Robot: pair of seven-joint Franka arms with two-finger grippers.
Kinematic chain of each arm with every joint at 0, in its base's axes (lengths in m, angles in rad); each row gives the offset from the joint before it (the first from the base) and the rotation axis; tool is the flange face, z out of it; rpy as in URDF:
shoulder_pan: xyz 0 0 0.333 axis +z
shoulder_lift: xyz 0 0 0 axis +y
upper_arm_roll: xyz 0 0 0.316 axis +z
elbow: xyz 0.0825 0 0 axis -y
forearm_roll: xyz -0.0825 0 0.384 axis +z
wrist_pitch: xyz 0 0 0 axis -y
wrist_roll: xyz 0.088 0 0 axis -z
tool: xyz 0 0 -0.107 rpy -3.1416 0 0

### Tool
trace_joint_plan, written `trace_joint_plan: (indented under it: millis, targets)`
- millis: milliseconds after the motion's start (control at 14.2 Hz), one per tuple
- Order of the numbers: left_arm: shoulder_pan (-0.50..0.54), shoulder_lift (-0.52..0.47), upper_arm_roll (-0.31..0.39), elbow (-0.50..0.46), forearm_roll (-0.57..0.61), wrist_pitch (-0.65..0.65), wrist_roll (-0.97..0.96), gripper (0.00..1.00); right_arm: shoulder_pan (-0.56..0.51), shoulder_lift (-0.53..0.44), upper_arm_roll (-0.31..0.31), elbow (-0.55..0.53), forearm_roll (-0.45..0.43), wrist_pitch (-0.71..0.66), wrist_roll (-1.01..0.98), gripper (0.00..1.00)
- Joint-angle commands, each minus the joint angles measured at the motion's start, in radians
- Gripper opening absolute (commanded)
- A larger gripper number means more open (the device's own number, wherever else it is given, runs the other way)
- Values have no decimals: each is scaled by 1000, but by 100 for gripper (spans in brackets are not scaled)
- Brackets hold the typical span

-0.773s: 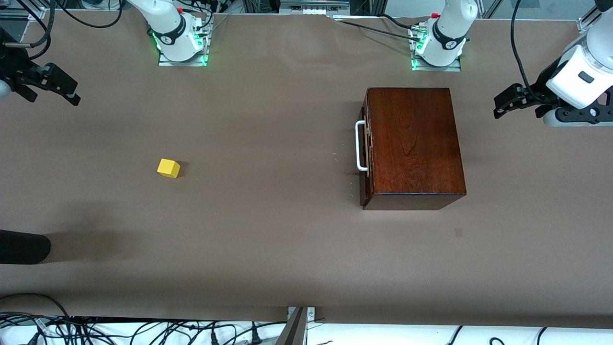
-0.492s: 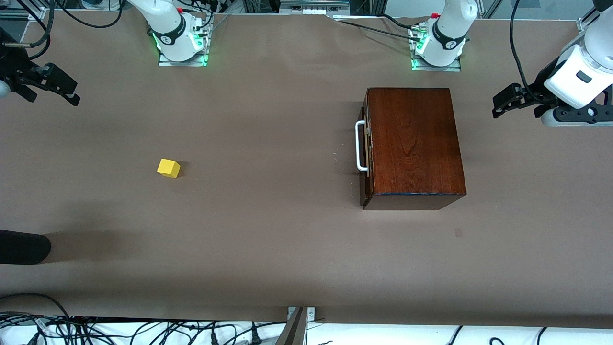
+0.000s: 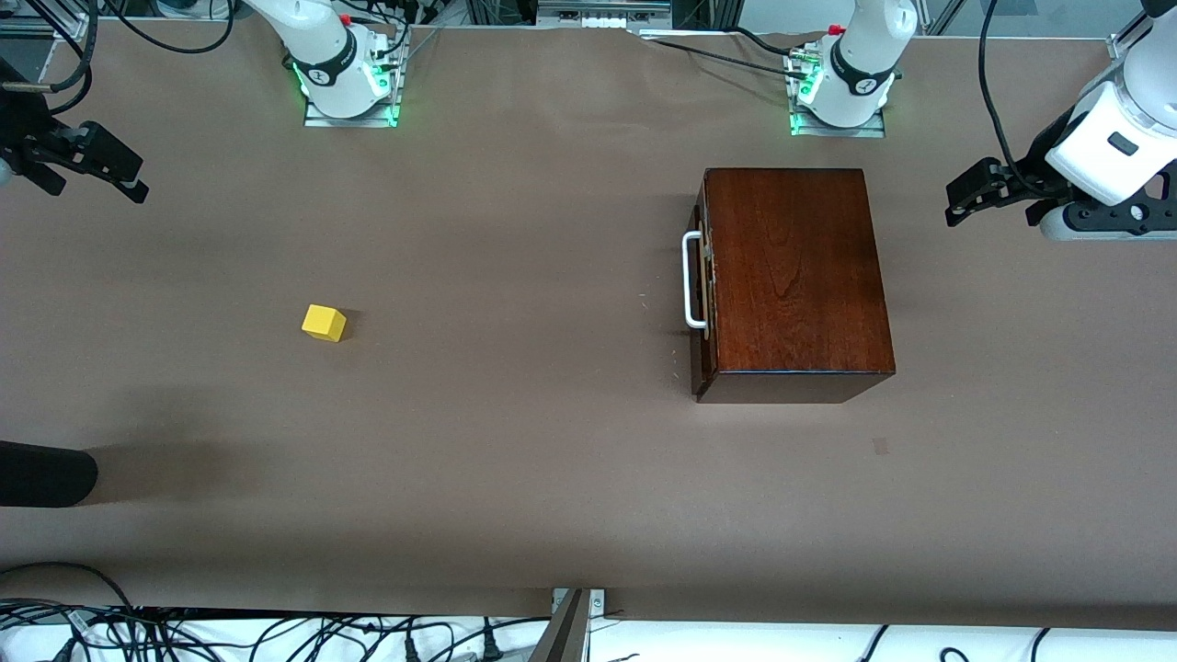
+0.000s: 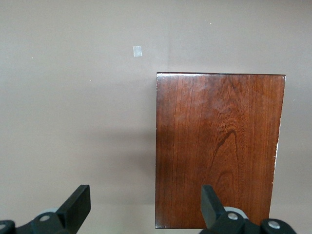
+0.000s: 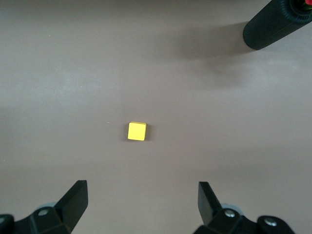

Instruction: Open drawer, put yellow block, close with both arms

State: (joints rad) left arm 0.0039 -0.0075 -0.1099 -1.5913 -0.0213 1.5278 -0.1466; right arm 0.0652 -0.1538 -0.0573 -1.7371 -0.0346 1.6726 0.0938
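The yellow block (image 3: 324,323) lies on the brown table toward the right arm's end; the right wrist view shows it (image 5: 137,131) well ahead of the fingers. The drawer is shut in the reddish-brown box (image 3: 791,276), and its white handle (image 3: 691,280) faces the right arm's end. My left gripper (image 3: 991,213) hangs open and empty over the table beside the box, at the left arm's end. In the left wrist view the box top (image 4: 219,146) lies under the left gripper (image 4: 145,192). My right gripper (image 3: 97,188) hangs open and empty over the table's edge, apart from the block, as its own view confirms (image 5: 141,187).
A black cylinder (image 3: 46,473) pokes in over the table at the right arm's end, nearer the front camera than the block; it also shows in the right wrist view (image 5: 275,22). A small pale mark (image 3: 881,446) sits on the table near the box. Cables hang below the table's front edge.
Both grippers have hardly moved. The block, the box and the black cylinder have not moved.
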Motion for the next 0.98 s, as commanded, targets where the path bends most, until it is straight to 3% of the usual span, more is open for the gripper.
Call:
trace_joint_plan:
  millis: [0,914]
  targets:
    - [10,-2,-5,7,0,-1,4,100,-7,-9,4,2,-11,-7,0,100]
    - [14,4,6,5,-28,-1,13,100,-10,22,4,-56,-27,7,0,100]
